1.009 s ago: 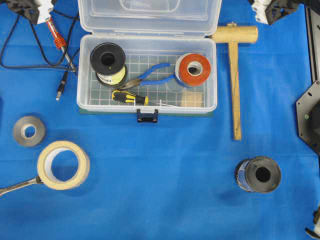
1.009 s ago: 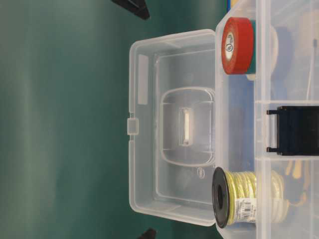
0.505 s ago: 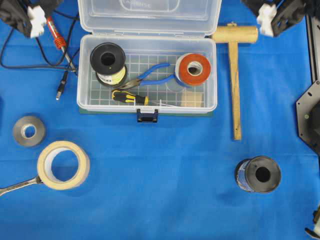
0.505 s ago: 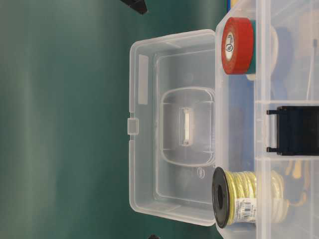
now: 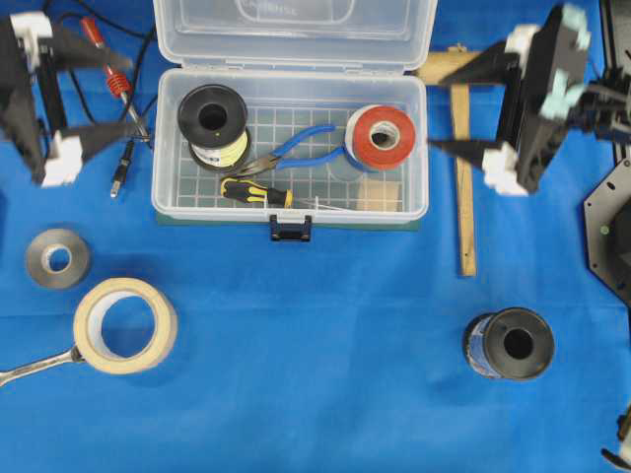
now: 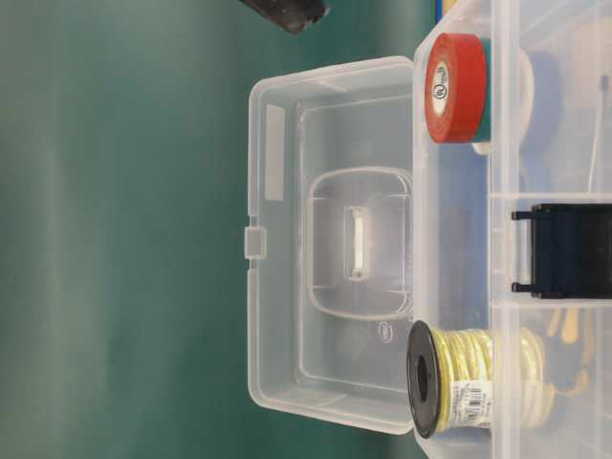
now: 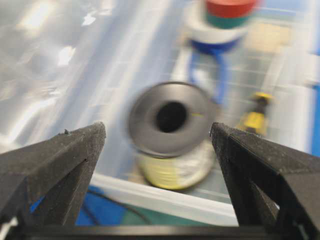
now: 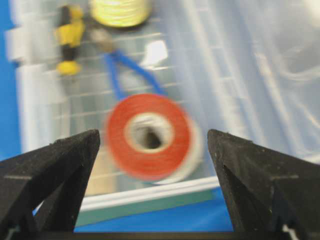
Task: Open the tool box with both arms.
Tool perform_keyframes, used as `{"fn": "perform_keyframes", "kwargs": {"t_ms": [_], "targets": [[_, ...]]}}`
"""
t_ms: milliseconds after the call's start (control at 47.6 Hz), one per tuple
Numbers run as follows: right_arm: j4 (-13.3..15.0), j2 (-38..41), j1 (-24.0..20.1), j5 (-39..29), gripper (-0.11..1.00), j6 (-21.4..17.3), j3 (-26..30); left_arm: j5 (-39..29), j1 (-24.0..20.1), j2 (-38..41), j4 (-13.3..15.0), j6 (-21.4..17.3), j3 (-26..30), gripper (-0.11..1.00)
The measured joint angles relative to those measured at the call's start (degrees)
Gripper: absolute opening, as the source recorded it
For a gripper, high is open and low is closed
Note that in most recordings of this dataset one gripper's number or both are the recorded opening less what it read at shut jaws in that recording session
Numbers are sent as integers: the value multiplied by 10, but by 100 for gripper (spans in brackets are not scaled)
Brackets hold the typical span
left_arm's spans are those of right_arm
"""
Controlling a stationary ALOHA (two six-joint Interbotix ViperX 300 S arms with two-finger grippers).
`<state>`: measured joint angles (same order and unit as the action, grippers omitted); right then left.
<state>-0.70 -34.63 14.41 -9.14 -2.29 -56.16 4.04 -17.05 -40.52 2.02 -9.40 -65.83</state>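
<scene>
I work at a robotics lab bench set up like a small workshop. A plain blue cloth (image 5: 325, 394) covers the table, and hand tools lie scattered on it: a wooden mallet (image 5: 461, 148), a soldering iron (image 5: 113, 74) with its black cable, a wrench (image 5: 35, 367), rolls of tape (image 5: 125, 324) and a wire spool (image 5: 510, 344). A flat teal backdrop (image 6: 115, 239) stands behind the table, closing off any room.
</scene>
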Motion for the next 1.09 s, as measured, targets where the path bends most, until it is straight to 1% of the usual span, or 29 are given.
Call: {"fn": "perform_keyframes", "kwargs": {"t_ms": [84,168,273,378,589,799,988,1093], "targets": [[-1,3,-40,-8,85,0,0,-10,33,-4,0,1,-7,92],[0,3,-59,-13,85,1,-1,-18,56,-1,0,1,-11,92],[0,-4,-61,-21,85,2,-8,-21,75,-9,0,1,-13,91],[0,-28,-65,-29,85,2,-21,-23,87,-35,1,1,-21,91],[-1,-123,-72,-33,85,0,-74,-27,103,-120,1,1,-69,91],[-12,-196,-73,-33,85,-1,-127,-40,123,-198,0,4,-118,90],[-37,-207,-73,-7,85,-1,-166,-50,138,-232,2,25,-143,89],[-43,-204,-73,4,85,-1,-176,-50,145,-234,2,33,-145,89]]}}
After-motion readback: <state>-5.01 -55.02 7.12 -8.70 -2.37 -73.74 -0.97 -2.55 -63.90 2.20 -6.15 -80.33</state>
